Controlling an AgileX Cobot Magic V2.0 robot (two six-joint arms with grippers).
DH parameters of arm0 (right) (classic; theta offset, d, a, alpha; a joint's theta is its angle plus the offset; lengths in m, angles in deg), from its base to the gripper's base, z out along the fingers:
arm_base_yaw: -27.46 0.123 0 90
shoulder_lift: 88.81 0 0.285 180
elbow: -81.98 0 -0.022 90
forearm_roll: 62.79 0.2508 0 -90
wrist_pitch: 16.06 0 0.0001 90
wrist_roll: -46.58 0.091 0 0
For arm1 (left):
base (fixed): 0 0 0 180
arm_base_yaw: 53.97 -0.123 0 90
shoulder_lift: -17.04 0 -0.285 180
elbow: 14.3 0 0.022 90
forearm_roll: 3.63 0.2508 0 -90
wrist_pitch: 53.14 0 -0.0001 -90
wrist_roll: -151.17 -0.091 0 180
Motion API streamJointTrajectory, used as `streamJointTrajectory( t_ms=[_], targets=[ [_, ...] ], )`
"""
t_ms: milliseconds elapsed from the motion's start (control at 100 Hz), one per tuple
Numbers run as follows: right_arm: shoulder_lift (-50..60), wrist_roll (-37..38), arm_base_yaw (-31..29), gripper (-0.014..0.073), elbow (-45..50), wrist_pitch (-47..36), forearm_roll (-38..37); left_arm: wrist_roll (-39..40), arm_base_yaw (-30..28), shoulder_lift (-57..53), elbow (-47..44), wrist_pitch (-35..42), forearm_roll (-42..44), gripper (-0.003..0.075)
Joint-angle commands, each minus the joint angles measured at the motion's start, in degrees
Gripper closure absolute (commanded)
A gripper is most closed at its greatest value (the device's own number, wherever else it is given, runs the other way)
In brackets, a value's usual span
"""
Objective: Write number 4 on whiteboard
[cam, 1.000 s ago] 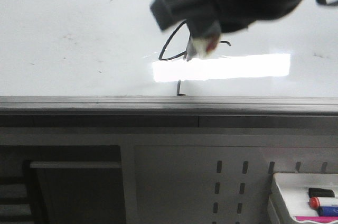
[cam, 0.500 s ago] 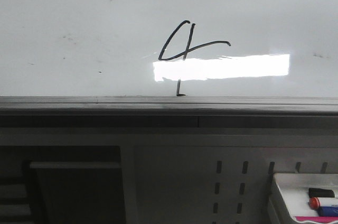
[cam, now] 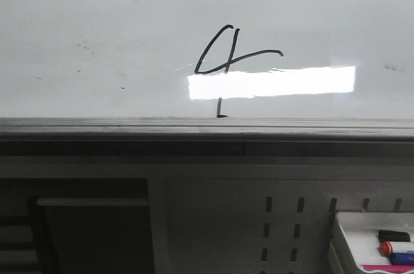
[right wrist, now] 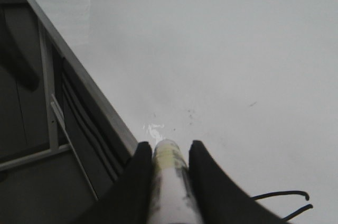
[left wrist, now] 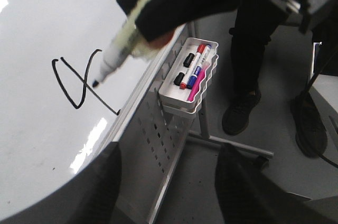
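Observation:
The number 4 [cam: 226, 54] stands in thin black marker on the whiteboard [cam: 97, 22], just above the glare patch, with its stem foot near the grey lower rail. In the left wrist view the number 4 [left wrist: 79, 84] lies beside the tip of a white marker [left wrist: 113, 57], which my right gripper [left wrist: 150, 26] holds. In the right wrist view my right gripper [right wrist: 169, 147] is shut on the marker [right wrist: 169, 176], with strokes of the number 4 [right wrist: 285, 200] at the edge. My left gripper [left wrist: 170, 150] is open and holds nothing. Neither gripper shows in the front view.
A small white tray [cam: 349, 235] with several markers hangs below the board at the right; the same tray [left wrist: 171, 94] shows in the left wrist view. A person's legs and shoes [left wrist: 240, 113] stand on the floor beyond it. A perforated grey panel [cam: 284, 222] runs under the rail.
Earlier my right gripper with the marker covered the top of the figure in the front view. It has since moved out of that view, leaving the whole 4 exposed.

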Motion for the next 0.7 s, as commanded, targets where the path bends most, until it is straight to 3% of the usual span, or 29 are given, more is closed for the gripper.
streamJointTrajectory(
  t_ms=[0, 200, 690],
  targets=[
    [0.95, -0.86, -0.01, 0.0666, -0.33, 4.35, 0.51, -0.16, 1.73, 2.50, 4.33, 1.79, -1.19, 0.0325],
    [0.95, -2.42, -0.01, 0.0666, 0.76, 13.83, 0.16, -2.78, 4.40, 8.64, 7.58, -4.20, -1.08, 0.0325],
    [0.84, -2.81, -0.01, 0.0666, 0.76, 17.44, -1.92, -4.10, 6.21, 14.34, 8.23, -3.97, -1.08, 0.0334]
  ],
)
